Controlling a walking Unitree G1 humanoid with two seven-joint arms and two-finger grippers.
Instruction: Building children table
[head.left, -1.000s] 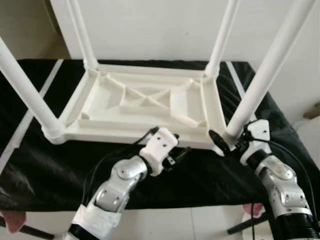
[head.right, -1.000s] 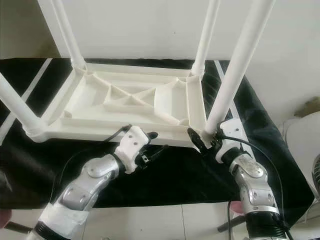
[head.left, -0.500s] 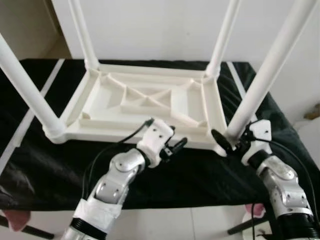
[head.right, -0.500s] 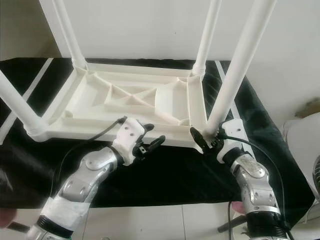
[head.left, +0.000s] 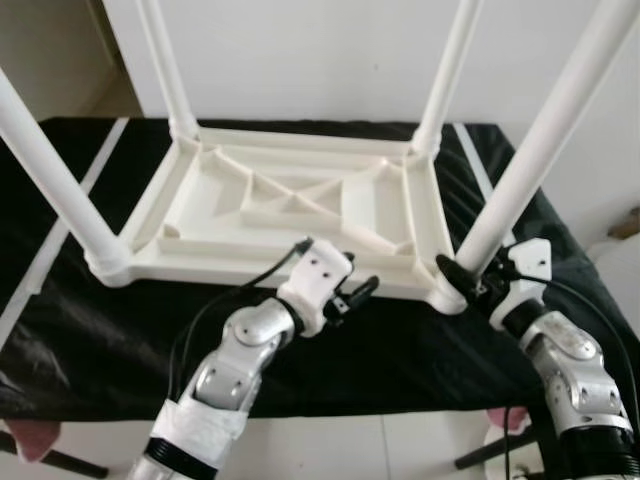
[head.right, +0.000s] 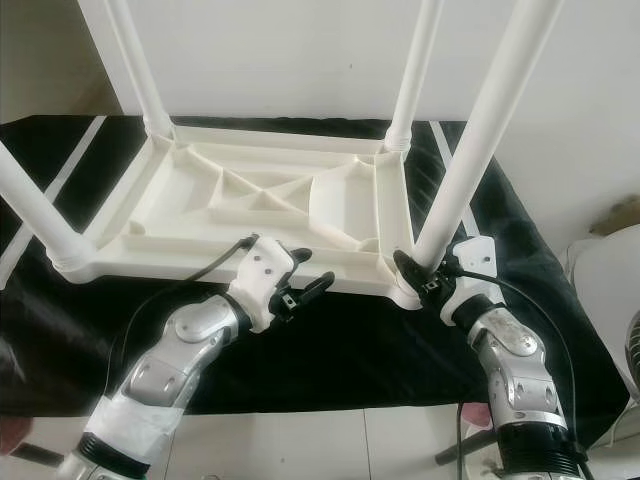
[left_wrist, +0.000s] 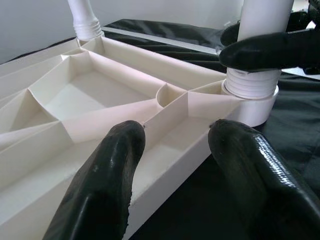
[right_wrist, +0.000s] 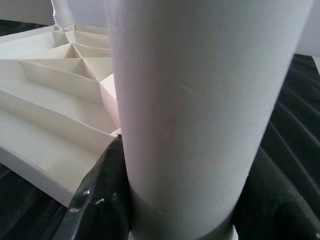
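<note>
Now the right gripper (head.left: 462, 283) has closed its fingers around the near-right leg (head.left: 540, 140); left gripper (head.left: 352, 293), fingers spread, has neared the tabletop (head.left: 300, 200) rim to brace it.

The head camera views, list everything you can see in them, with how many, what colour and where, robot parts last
Table top: one, white, upside down on the black cloth, ribbed underside facing up.
Table legs: four, white, standing upright in the four corners of the table top.
Black cloth: one, black, covering the work surface under the table top.
Wall: white, behind the work surface.
Left gripper: one, black fingers, open, at the near edge of the table top.
Right gripper: one, black fingers, closed around the base of the near right table leg.
</note>
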